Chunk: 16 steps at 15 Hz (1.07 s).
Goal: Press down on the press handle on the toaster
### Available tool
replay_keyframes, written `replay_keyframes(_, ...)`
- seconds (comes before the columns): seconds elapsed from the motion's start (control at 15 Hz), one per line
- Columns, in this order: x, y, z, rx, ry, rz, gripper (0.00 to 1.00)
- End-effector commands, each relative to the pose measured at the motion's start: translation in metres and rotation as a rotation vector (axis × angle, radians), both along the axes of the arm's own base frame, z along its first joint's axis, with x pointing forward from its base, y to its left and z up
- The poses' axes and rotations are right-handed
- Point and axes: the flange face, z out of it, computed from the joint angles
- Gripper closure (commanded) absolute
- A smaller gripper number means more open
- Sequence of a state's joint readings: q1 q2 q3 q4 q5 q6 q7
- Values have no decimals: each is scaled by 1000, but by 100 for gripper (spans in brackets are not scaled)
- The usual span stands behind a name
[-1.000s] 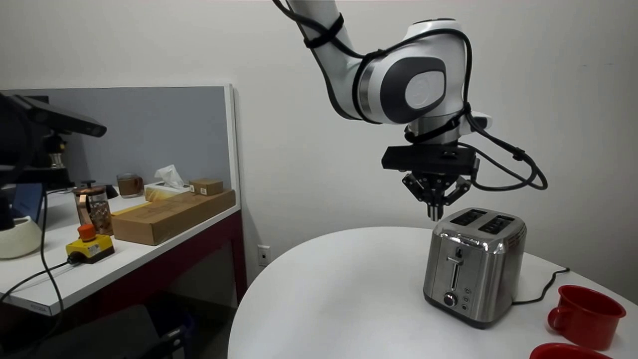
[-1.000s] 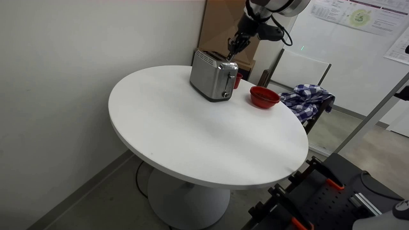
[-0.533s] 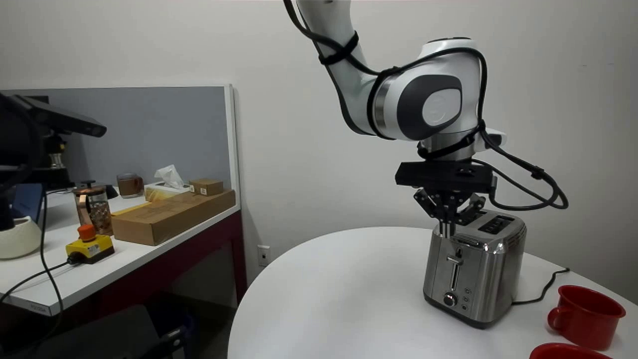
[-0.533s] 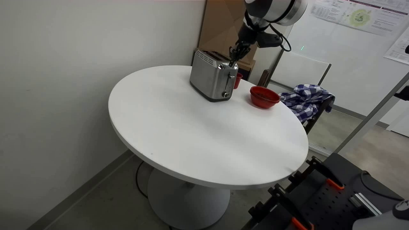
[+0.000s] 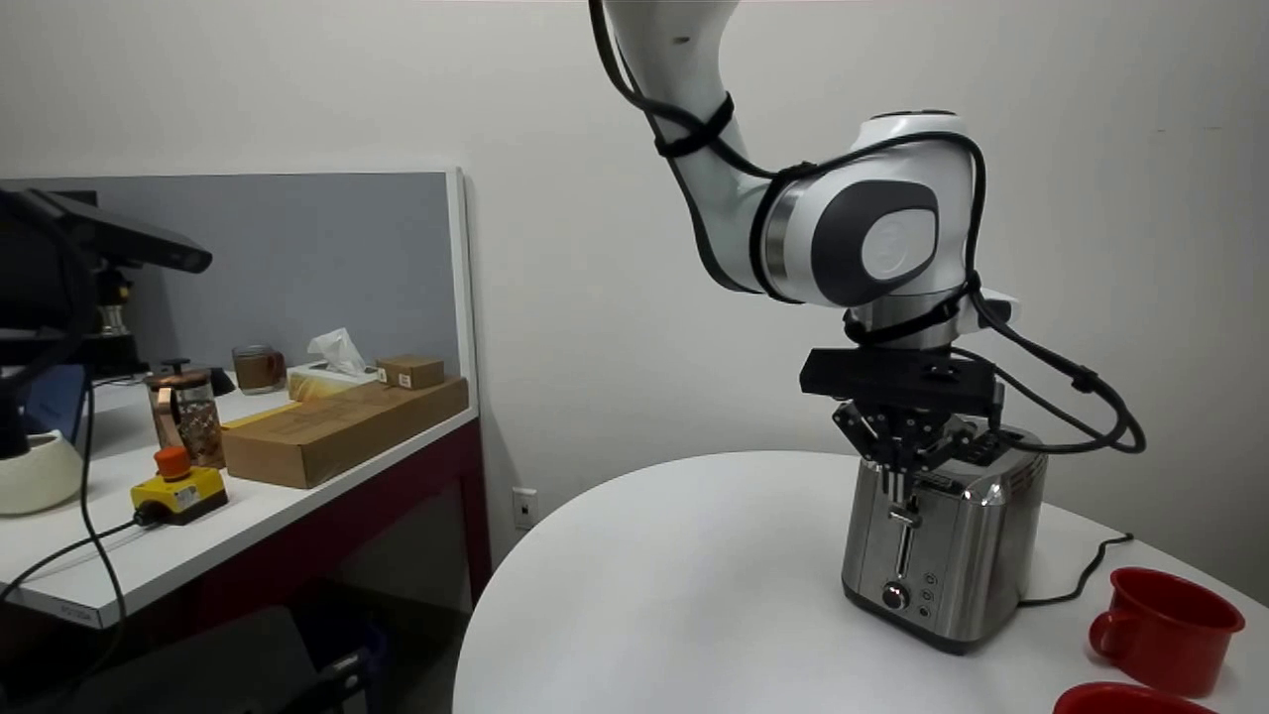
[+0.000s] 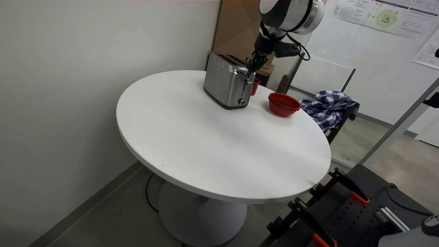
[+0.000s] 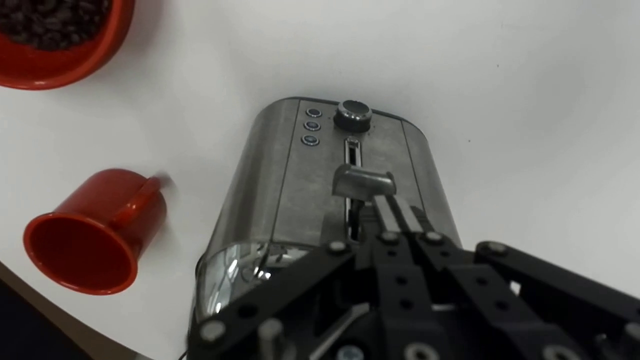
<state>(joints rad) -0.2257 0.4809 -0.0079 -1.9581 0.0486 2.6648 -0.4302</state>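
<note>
as far as i can read it from my remote seat, the jaws point down at the front face of the toaster (image 5: 947, 565), clenched, the two pale fingertips (image 7: 386, 214) lying side by side. press handle (image 7: 362, 184) sits in the upper part of its slot (image 7: 352, 155) on that face. in an exterior view i see the fingertips just above the handle; in the wrist view they overlap its edge. contact between them: i cannot tell.

toaster upright on the round white desk (image 6: 205, 147), near its rim. dial (image 7: 353, 112) at the lower end of the slot, three small buttons (image 7: 311, 126) in a row beside it. black cord (image 5: 1095, 557) comes out from behind the toaster and lies on the desk. red mug (image 5: 1165, 640) stands near, on the button side. red bowl (image 6: 283, 109), close to the desk edge, holds small dark pieces (image 7: 55, 22).

farther off, on a side desk (image 5: 258, 501): long cardboard box (image 5: 337, 436), yellow box (image 5: 183, 496) with a red knob. checked cloth (image 6: 329, 103), blue and white, lies crumpled beyond the round desk.
</note>
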Motion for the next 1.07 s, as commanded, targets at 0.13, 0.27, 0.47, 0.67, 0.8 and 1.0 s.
replay_keyframes(0.13, 18, -12, -28, -58, -4, -29, 100)
replay_keyframes(0.27, 20, -13, -36, -73, 8, -30, 100)
replay_keyframes(0.47, 21, -12, -47, -81, 29, -29, 100)
replay_keyframes(0.67, 19, -8, -57, -80, 49, -22, 100)
replay_keyframes(0.8, 18, -4, -64, -78, 59, -7, 100)
replay_keyframes(1.0, 17, -3, -78, -73, 83, -8, 100)
